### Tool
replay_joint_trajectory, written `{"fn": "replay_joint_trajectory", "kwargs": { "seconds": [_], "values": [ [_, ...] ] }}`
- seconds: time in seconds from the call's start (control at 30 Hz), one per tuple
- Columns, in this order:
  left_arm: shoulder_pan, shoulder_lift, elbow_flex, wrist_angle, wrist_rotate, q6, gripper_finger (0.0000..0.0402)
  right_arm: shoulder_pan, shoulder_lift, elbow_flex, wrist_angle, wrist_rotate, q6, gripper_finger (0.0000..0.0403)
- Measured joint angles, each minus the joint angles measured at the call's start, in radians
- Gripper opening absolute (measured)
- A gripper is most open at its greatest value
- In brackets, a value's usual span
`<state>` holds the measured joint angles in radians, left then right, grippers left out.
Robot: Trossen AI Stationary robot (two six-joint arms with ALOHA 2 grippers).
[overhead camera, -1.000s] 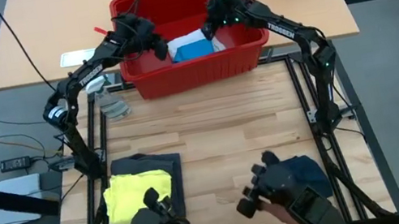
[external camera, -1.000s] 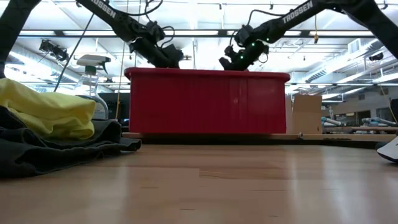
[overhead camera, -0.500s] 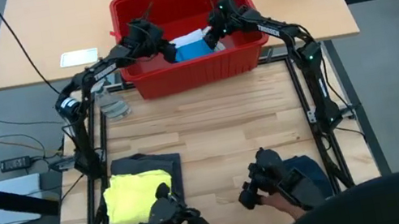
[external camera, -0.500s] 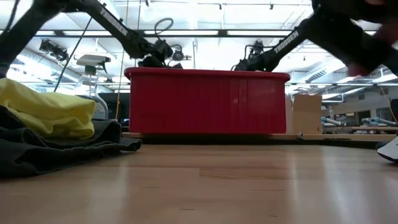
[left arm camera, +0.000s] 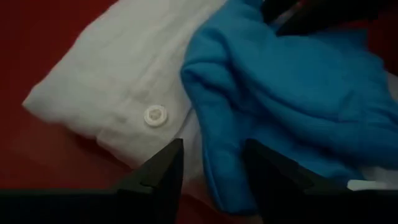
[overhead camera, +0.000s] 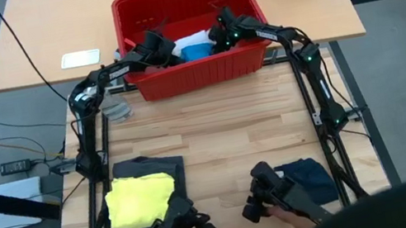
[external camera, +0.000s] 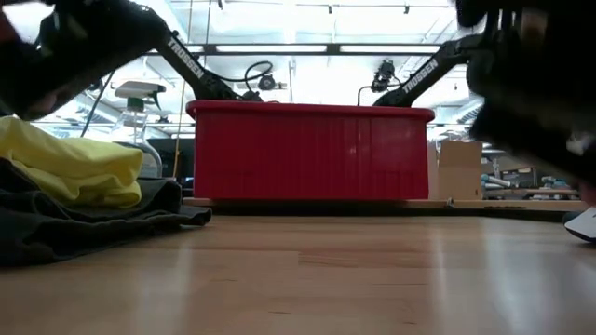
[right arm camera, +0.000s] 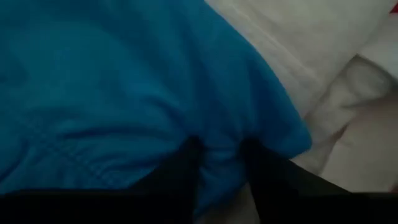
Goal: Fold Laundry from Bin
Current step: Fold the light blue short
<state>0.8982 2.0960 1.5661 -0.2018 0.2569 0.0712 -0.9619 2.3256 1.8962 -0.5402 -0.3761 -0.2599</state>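
The red bin (overhead camera: 200,72) stands at the table's far edge and holds a blue garment (overhead camera: 194,51) lying on a white one (overhead camera: 188,36). Both grippers are down inside the bin. My left gripper (overhead camera: 164,51) is open at the blue garment's left end, its fingers (left arm camera: 169,163) on either side of a blue fold (left arm camera: 217,168). The white garment with a button (left arm camera: 155,115) lies beside it. My right gripper (overhead camera: 219,38) is partly open at the blue garment's right end (right arm camera: 124,93). In the low view the bin's wall (external camera: 312,154) hides both grippers. My right gripper has a small bunch of the blue garment (right arm camera: 219,163) between its two fingers (right arm camera: 186,165), coming from above and slanting down into the bin. Creases run out from the fingers. The garment lies on the white garment in the bin.
A yellow garment (overhead camera: 138,199) lies folded on a dark grey one (overhead camera: 160,167) at the near left. A dark blue garment (overhead camera: 308,179) lies at the near right. A person's hands (overhead camera: 281,201) work control grips at the near edge. A spray bottle (overhead camera: 114,109) stands left of the bin.
Both grippers have gone down from above the bin's rim into the bin, toward the blue garment, the left from the left side and the right from the right. In the low view they have sunk behind the bin's wall.
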Motion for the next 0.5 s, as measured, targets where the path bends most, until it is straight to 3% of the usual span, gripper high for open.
{"fn": "replay_joint_trajectory", "kwargs": {
  "seconds": [0.07,0.2,0.33,0.5],
  "values": [
    [-0.004,-0.001,0.001,0.003,-0.001,0.000,0.0167,0.004,0.019,0.003,0.007,0.000,0.009,0.0117],
    [-0.003,-0.034,0.000,0.012,-0.006,-0.008,0.0157,0.013,0.014,0.002,0.001,0.010,0.018,0.0022],
    [0.009,-0.102,0.000,0.017,-0.015,-0.006,0.0155,0.019,-0.058,0.007,-0.030,0.087,0.013,0.0009],
    [0.023,-0.213,0.001,0.029,-0.020,-0.004,0.0155,0.013,-0.228,0.087,-0.014,0.102,0.013,0.0004]
  ]
}}
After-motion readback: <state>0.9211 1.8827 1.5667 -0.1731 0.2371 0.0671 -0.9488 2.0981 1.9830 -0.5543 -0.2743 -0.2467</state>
